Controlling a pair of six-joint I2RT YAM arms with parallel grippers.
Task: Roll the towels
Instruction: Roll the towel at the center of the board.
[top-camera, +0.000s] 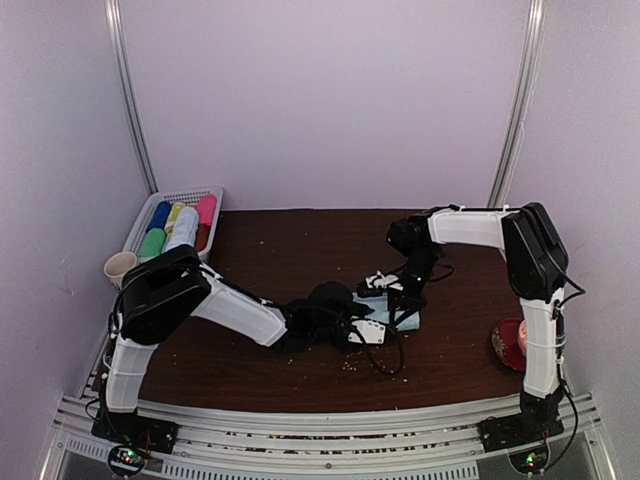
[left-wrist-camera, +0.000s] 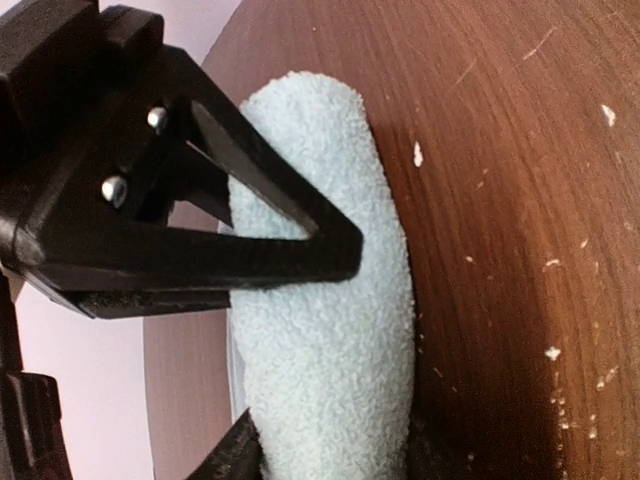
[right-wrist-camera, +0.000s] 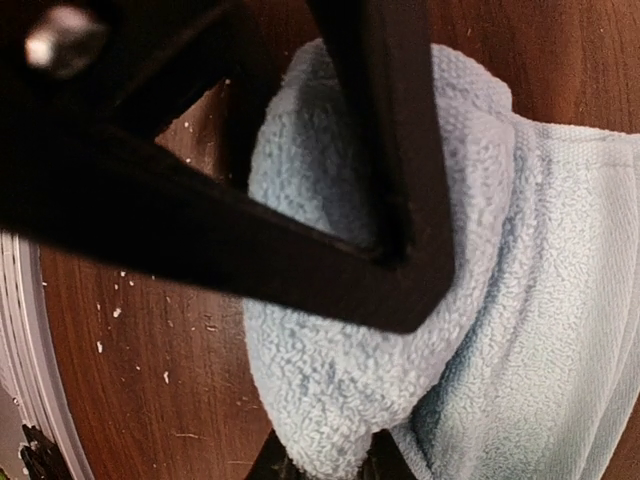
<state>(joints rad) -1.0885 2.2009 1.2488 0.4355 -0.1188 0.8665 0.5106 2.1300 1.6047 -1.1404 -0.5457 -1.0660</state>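
Pale-blue towel (top-camera: 388, 306): lies mid-table between the two grippers. Most of it is wound into a fat, nubbly roll, and the right wrist view shows a flat tail not yet taken up.
Other towels: rolled up in the basket.
Left gripper (left-wrist-camera: 300, 350): at one end of the roll. One finger lies across the cloth and the other sits low by the roll's side. Cannot tell whether it pinches or only rests there.
Right gripper (right-wrist-camera: 365, 385): fingers clamped on the bunched end of the roll, with cloth creased under the upper finger.
Table (top-camera: 300, 250): dark wood, speckled with pale crumbs.
Basket (top-camera: 213, 192): far-left corner, well apart from the work, holding bright rolls (top-camera: 180, 228). A cup (top-camera: 120, 268) stands just beside it.
Step in hand: late in rolling this towel, by my reading. The roll is formed and only the tail remains.
Next move calls for: a sure hold from the left gripper first. Both ends then need to turn together over the flat tail, with even pressure so the roll neither cones nor slackens.
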